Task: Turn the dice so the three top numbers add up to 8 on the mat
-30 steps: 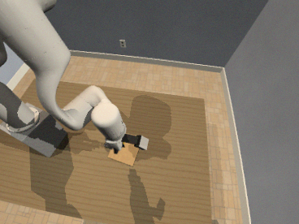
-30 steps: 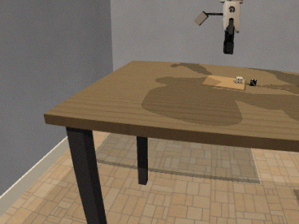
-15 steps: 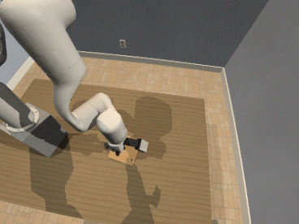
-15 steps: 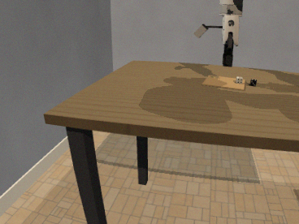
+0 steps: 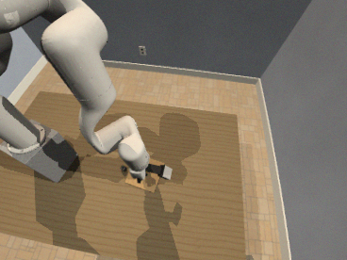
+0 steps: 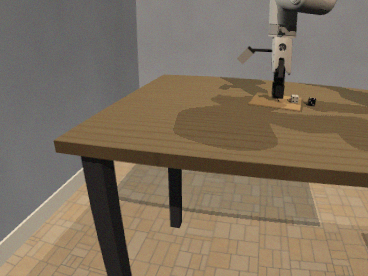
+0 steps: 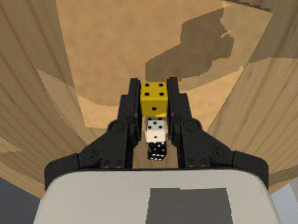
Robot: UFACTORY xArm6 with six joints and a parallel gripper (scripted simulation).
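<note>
My gripper (image 7: 153, 91) is shut on a yellow die (image 7: 154, 99) and holds it low over the tan mat (image 6: 276, 102). I cannot tell whether the die touches the mat. In the wrist view a white die (image 7: 156, 129) and a black die (image 7: 157, 151) show between the fingers, behind the yellow one. In the exterior view the gripper (image 6: 277, 92) stands on the mat's left part, the white die (image 6: 295, 98) lies on the mat's right part, and the black die (image 6: 312, 101) lies on the table just off the mat. The top view shows the mat (image 5: 141, 181) under the arm.
The arm's grey base (image 5: 40, 157) stands at the table's left. The wrist camera housing (image 5: 165, 170) sticks out beside the gripper. The table's near edge (image 6: 210, 162) is far from the mat.
</note>
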